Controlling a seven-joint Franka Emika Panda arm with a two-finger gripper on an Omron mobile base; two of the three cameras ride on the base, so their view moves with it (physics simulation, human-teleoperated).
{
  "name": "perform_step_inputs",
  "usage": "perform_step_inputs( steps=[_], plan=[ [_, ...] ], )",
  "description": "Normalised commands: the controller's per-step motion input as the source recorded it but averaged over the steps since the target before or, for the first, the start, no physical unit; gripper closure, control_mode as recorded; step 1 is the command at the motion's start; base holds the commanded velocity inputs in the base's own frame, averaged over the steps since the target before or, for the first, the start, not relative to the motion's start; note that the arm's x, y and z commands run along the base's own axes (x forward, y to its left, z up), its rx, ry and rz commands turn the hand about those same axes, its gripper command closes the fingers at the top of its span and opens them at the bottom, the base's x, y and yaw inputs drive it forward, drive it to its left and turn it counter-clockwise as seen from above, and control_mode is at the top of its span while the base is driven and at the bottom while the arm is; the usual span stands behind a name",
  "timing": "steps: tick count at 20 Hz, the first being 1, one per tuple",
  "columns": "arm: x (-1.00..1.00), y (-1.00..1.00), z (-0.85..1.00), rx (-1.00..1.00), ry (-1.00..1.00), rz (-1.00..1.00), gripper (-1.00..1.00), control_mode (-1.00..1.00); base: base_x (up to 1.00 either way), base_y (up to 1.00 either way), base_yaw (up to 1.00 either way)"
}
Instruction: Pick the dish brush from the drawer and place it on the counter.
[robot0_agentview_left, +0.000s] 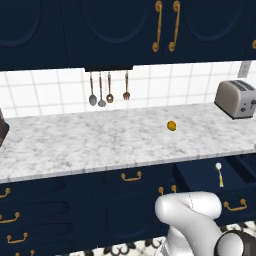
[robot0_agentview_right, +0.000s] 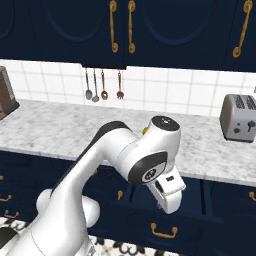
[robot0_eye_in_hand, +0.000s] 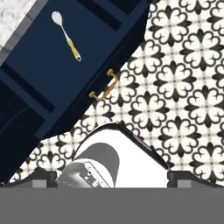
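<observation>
Inside the open drawer (robot0_eye_in_hand: 57, 65), the dish brush (robot0_eye_in_hand: 65, 36) lies flat on the navy bottom, white head toward the counter (robot0_agentview_left: 100, 140), yellow handle toward the drawer's front and its brass pull (robot0_eye_in_hand: 104, 87). Out in front of the drawer, the fingers (robot0_eye_in_hand: 111, 178) are spread wide apart and grasp nothing, well clear of the brush. Beyond the drawer's front lies the patterned floor (robot0_eye_in_hand: 183, 78). On the counter behind the drawer sit a small yellow-orange ball (robot0_agentview_left: 171, 125) and, to the drawer's right, a toaster (robot0_agentview_left: 236, 98).
</observation>
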Motion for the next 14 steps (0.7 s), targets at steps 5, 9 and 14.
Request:
perform_step_inputs(
  steps=[5,9,14],
  plan=[
    [0.47,-0.07,-0.92,0.0,0.01,0.0,-1.0,-1.0,0.0,0.0,0.0],
    [0.27,-0.28,-0.76,0.04,0.0,-0.13,-1.0,-1.0,0.0,0.0,0.0],
    [0.19,-0.43,-0.69,0.03,0.0,-0.16,-1.0,-1.0,0.0,0.0,0.0]
  ],
)
